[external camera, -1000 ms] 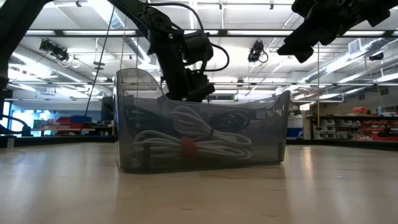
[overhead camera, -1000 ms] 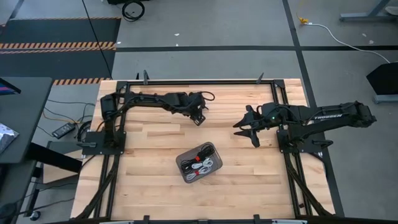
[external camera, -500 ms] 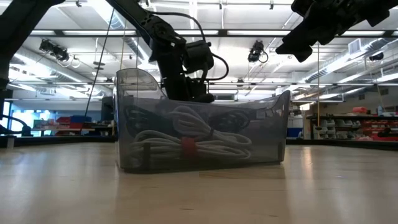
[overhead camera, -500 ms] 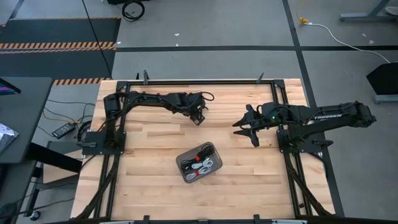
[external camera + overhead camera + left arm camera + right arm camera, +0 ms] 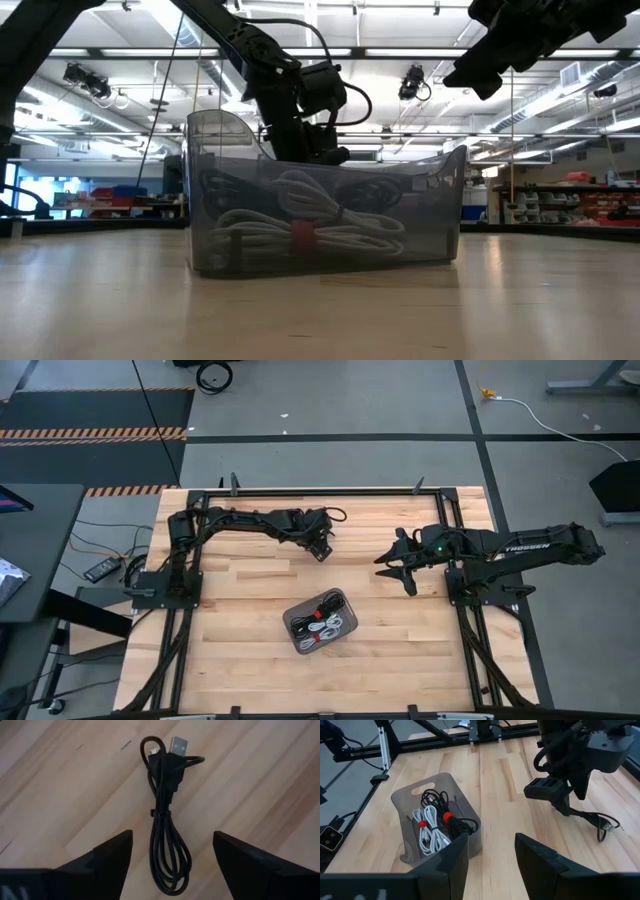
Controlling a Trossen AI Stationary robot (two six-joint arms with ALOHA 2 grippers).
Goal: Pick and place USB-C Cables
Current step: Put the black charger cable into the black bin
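A black USB-C cable bundle (image 5: 165,820) lies flat on the wooden table, its metal plug (image 5: 179,743) at the far end of the coil. My left gripper (image 5: 170,865) is open and hovers over it, one finger on either side, apart from it. From the right wrist view the same cable (image 5: 599,822) trails out from under my left gripper (image 5: 555,795). Several more cables (image 5: 437,822), white and black with red bands, lie in the grey tray (image 5: 405,795). My right gripper (image 5: 491,840) is open and waits above the table's right half (image 5: 398,572).
The grey tray (image 5: 298,612) stands near the table's middle, toward the near edge, and fills the low view (image 5: 440,200). Black frame rails (image 5: 300,490) run along the table's edges. Bare wood lies between the tray and both grippers.
My left gripper has come down a little toward the black cable on the table, staying open. The right arm and the tray have kept still.
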